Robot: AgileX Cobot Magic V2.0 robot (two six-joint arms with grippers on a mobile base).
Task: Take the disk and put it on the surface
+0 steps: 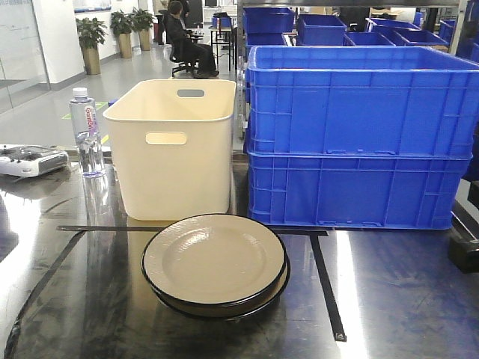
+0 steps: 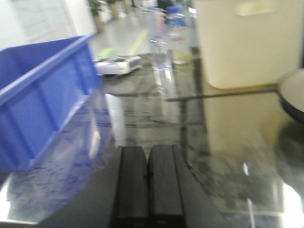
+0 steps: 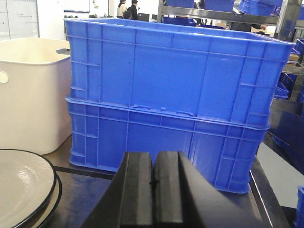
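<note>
The disks are cream plates with black rims, two stacked (image 1: 213, 258), resting on the dark glossy tabletop (image 1: 397, 299) inside black tape lines (image 1: 326, 280). Neither gripper shows in the front view. In the blurred left wrist view my left gripper (image 2: 147, 152) is shut with nothing in it, well above the tabletop (image 2: 142, 118); the plate edge (image 2: 292, 92) lies far to its right. My right gripper (image 3: 153, 156) is also shut and holds nothing. It faces the blue crates, and the plate stack (image 3: 21, 185) sits off to its lower left, apart from it.
A cream bin (image 1: 176, 146) stands behind the plates. Two stacked blue crates (image 1: 359, 142) stand to its right. A water bottle (image 1: 86, 131) and a white controller (image 1: 30, 158) are at the left. Another blue crate (image 2: 38, 95) sits left of my left gripper.
</note>
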